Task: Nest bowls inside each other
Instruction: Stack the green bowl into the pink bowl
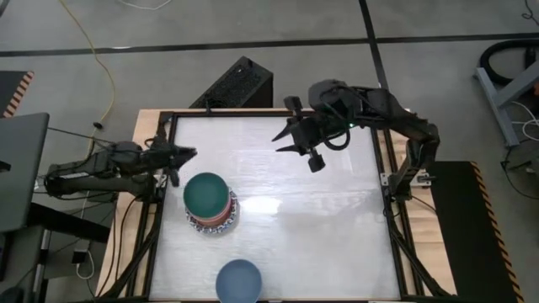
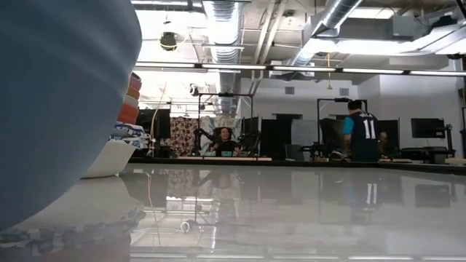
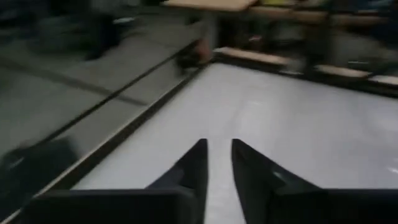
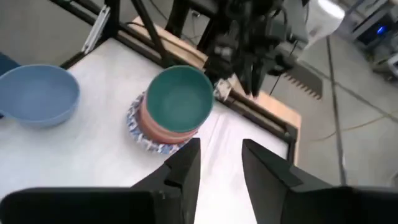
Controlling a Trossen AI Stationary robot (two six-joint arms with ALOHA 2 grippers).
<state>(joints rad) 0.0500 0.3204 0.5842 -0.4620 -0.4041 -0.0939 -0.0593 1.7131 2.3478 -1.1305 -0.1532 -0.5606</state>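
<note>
the desk [image 1: 303,227] is a pale, glossy white sheet inside a dark metal frame, set on a light wooden base and shining with the ceiling lights; near its left edge stands the stack of bowls [image 1: 210,207], nested one in another with a dark green bowl [image 1: 206,194] on top, pink and red rims under it and a blue-patterned white rim at the bottom; a lone blue bowl [image 1: 238,279] sits apart at the near edge, close to the low camera, where it fills the left of that view; the left gripper [image 1: 187,154] hangs over the left edge just beyond the stack, its jaws drawn close with a narrow gap and nothing between them; the right gripper [image 1: 285,141] hovers over the far middle of the desk, jaws slightly apart and empty; around the desk lies a grey concrete floor [image 1: 126,50] with dark seams and a yellow cable [image 1: 103,71]; in the room beyond, under bare ducts and strip lights, one person [image 2: 225,141] sits and another person in a numbered jersey [image 2: 362,131] stands.
</note>
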